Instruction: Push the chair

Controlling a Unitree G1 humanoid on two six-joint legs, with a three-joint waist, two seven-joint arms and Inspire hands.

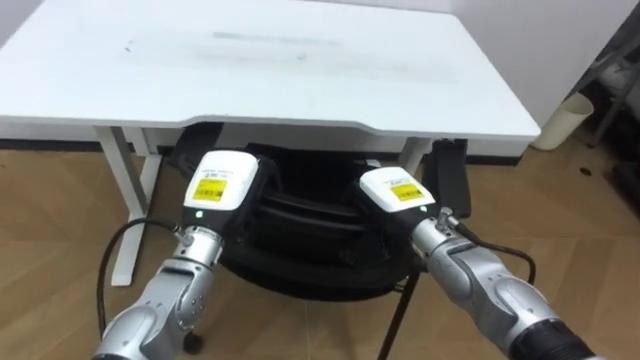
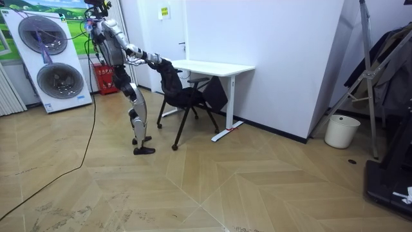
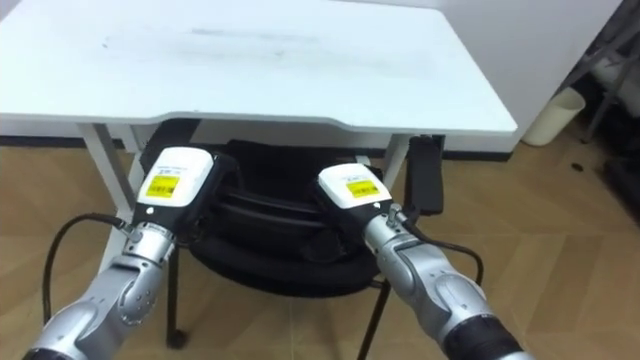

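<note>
**Chair at desk: both hands on backrest, seat part-way under**

Left eye view. A black chair [image 1: 300, 235] stands at the near edge of a white desk [image 1: 270, 60], its seat partly under the top and its backrest toward the robot. The left hand [image 1: 220, 185] lies on the left end of the backrest's top edge and the right hand [image 1: 395, 192] on the right end, well apart. Only the white backs of the hands face the camera. Whether they clasp the edge or merely bear against it cannot be told. A pale waste bin [image 1: 562, 122] stands on the floor far right, clear of the chair.

Room view. The robot stands upright on the wood floor behind the chair [image 2: 183, 96], both arms stretched forward to the backrest. The desk [image 2: 212, 66] is against a white wall. Two stacked washing machines [image 2: 51, 61] stand at the room view's left.

Right eye view. The same arrangement: left hand [image 3: 172, 180] and right hand [image 3: 352, 190] level with each other on the backrest.

Assessment. The chair looks light, with a stiff, thin-legged frame and a padded back that will give a little. The leg ends have small casters, so it should roll over the floorboards. Pressure high on the back could tip it. The present hold at both ends of the top edge suits a straight, even push.
</note>
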